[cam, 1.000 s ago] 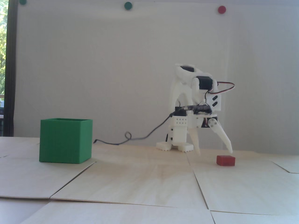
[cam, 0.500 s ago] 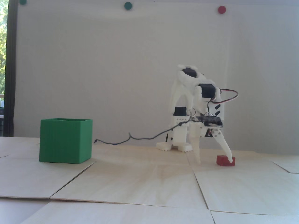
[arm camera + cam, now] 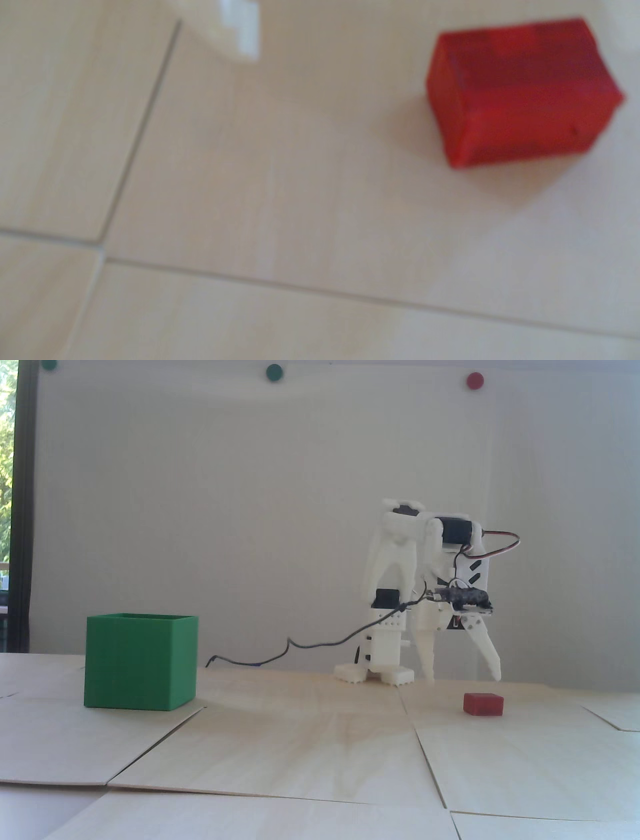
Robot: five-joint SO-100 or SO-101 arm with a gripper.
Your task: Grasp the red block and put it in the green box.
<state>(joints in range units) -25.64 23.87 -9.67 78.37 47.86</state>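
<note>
**Open gripper above a red block, green box far to the left**

Fixed view: A white arm (image 3: 400,595) stands on a pale wooden table (image 3: 300,750) before a plain wall. Its gripper (image 3: 464,676) points down, the two fingers spread wide apart and holding nothing, their tips clear of the table. The block (image 3: 483,704) lies flat on the table just below and slightly in front of the right fingertip, touching neither finger. The box (image 3: 140,661) stands upright well apart on the left side of the picture. A dark cable (image 3: 300,645) trails from the arm toward the box.

Wrist view: The picture is blurred. The block (image 3: 523,93) lies on the table (image 3: 277,190) in the upper right corner. A white fingertip (image 3: 246,31) enters from the top edge, well left of the block. Thin seams between table panels cross the left and bottom.
</note>
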